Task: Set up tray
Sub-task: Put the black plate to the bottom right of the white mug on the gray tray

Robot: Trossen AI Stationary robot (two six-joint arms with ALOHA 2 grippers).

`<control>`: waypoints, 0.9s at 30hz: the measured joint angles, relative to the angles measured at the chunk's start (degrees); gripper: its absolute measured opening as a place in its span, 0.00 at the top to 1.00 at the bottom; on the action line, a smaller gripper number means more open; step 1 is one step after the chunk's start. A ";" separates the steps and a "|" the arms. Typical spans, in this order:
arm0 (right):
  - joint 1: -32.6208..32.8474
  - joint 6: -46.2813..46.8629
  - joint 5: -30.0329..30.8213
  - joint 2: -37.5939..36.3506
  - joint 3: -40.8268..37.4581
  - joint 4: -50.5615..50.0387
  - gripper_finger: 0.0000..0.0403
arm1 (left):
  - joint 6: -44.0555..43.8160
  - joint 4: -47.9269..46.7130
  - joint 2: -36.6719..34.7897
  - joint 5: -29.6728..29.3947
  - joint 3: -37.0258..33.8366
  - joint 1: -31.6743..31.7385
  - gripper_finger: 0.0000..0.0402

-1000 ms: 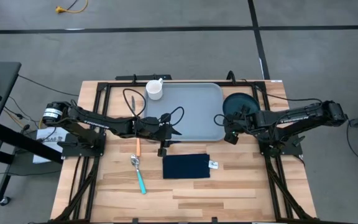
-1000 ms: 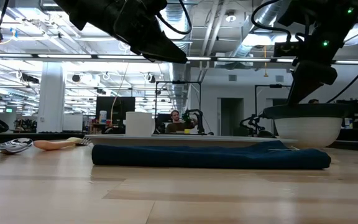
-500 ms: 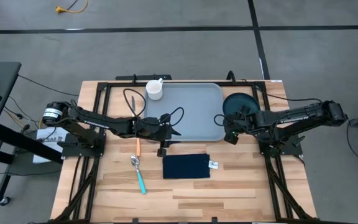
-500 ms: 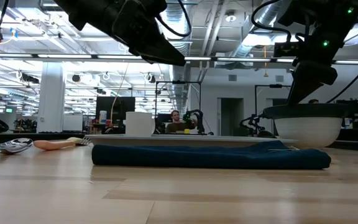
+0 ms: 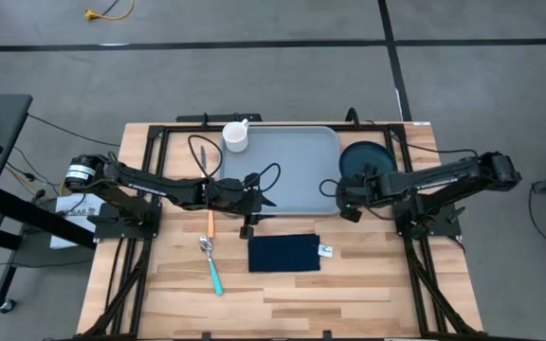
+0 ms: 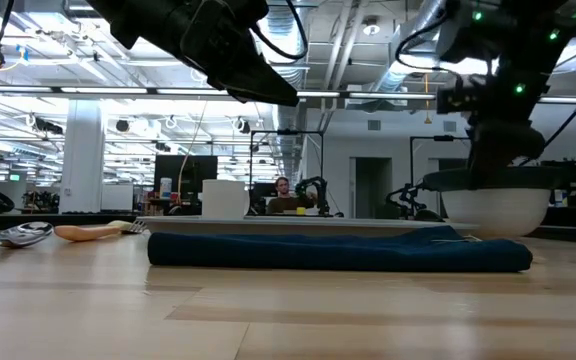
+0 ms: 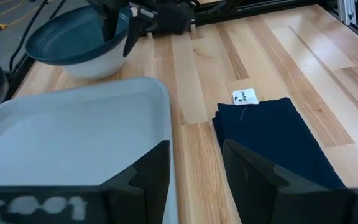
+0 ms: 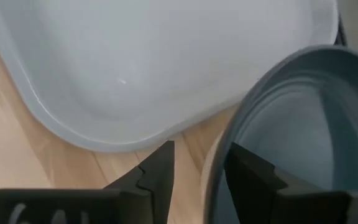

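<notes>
While the tray [image 5: 290,169] lies at table's far middle in the high view, left gripper [image 5: 257,201] hovers at its near edge, right gripper [image 5: 341,201] by the bowl [image 5: 366,156]. Left wrist: fingers spread, empty. Right wrist: fingers straddle bowl rim [image 8: 253,93], parted.

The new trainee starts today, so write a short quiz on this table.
1. True or false: the napkin lies on the table, off the tray.
2. What sits between the right gripper's fingers? A the napkin; B the bowl's rim; C nothing.
3. Fill in: the left gripper has its fingers ___ with nothing between them.

Key: 1 true; 2 B; 3 open.
</notes>
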 joint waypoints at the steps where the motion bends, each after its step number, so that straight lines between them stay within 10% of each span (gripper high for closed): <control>1: 0.00 0.00 0.05 0.63 0.00 0.00 0.68 | -0.01 0.02 0.00 0.00 0.00 0.00 0.65; 16: 0.02 0.02 2.43 2.45 1.80 -2.19 0.71 | -0.02 0.04 0.00 -0.02 0.00 0.00 0.65; 27: 0.00 0.16 3.05 2.41 3.99 -4.95 0.93 | -0.01 0.04 0.00 -0.02 0.00 -0.01 0.65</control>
